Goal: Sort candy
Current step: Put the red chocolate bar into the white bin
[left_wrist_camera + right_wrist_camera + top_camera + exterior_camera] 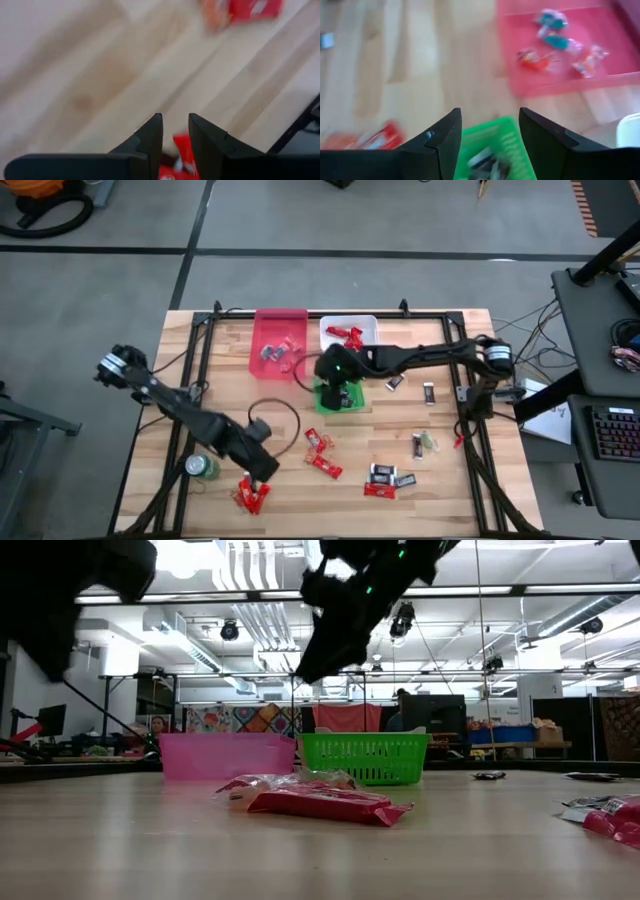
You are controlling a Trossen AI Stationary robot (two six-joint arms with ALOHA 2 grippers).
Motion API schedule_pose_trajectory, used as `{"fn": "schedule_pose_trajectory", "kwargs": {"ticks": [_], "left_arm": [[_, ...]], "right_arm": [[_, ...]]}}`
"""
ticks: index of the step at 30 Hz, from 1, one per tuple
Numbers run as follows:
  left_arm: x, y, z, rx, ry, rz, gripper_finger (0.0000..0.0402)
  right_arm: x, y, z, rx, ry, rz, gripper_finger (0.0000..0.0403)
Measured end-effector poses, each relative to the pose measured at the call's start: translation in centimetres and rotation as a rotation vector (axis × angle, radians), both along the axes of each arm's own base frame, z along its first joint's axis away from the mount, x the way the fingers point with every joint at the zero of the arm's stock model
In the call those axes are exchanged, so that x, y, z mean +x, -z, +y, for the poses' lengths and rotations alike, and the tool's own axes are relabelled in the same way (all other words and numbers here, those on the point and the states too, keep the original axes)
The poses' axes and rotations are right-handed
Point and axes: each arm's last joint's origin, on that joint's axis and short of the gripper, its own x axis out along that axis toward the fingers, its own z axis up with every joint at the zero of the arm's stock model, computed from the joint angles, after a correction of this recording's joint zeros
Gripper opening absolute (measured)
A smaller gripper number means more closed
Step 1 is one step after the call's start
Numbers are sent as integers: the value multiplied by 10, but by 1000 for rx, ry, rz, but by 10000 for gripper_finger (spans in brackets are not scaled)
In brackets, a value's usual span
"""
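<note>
The green bin is partly hidden beneath the spread right gripper; the left gripper is empty above the red candies.

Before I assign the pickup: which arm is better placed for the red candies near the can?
Left, probably. Its claw sits right by those red candies; the right claw hangs open over the green bin.

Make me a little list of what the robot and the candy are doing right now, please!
left gripper: low over the table near its front edge, holding nothing
right gripper: open above the green bin, holding nothing
pink bin: a few wrapped sweets inside
white bin: red candies inside
loose candy: red and dark pieces scattered on the wooden table
green can: beside the left arm
</note>
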Motion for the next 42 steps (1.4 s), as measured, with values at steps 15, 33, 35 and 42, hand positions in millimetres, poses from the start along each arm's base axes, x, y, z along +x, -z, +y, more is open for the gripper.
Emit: {"fn": "schedule_pose_trajectory", "kwargs": {"ticks": [15, 33, 35, 42], "left_arm": [[40, 27, -78, 56, 18, 174, 193], [47, 62, -100, 195, 58, 356, 189], [47, 63, -100, 197, 66, 355, 187], [48, 65, -100, 214, 78, 340, 122]], "right_arm": [[-40, -35, 98, 43, -212, 66, 187], [-57, -34, 136, 85, -233, 135, 187], [-57, -34, 137, 91, -228, 136, 187], [-59, -29, 137, 83, -219, 161, 187]]}}
